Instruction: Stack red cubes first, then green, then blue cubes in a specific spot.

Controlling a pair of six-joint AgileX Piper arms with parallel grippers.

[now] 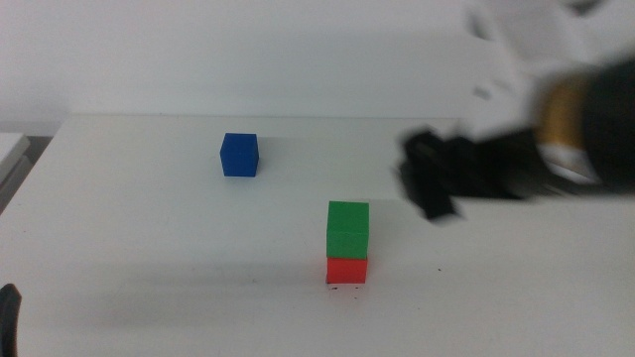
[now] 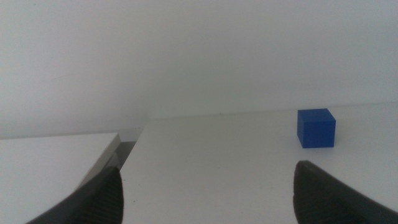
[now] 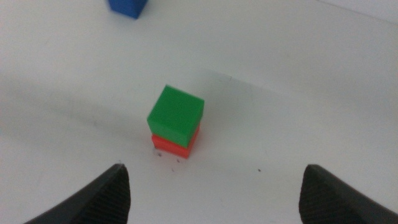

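Observation:
The green cube [image 1: 347, 229] sits on top of the red cube [image 1: 347, 269] at the front middle of the white table, over a few tiny black specks [image 1: 345, 289]. The stack also shows in the right wrist view, green cube [image 3: 176, 113] on red cube [image 3: 175, 144]. The blue cube [image 1: 239, 155] stands alone further back and to the left; it also shows in the left wrist view [image 2: 316, 128]. My right gripper [image 1: 429, 178] is open and empty, blurred, up and to the right of the stack. My left gripper [image 2: 208, 199] is open and empty, waiting at the front left edge.
The table's far edge [image 1: 298, 117] meets a white wall. A separate white surface [image 1: 12, 149] lies beyond the table's left side, with a gap between them.

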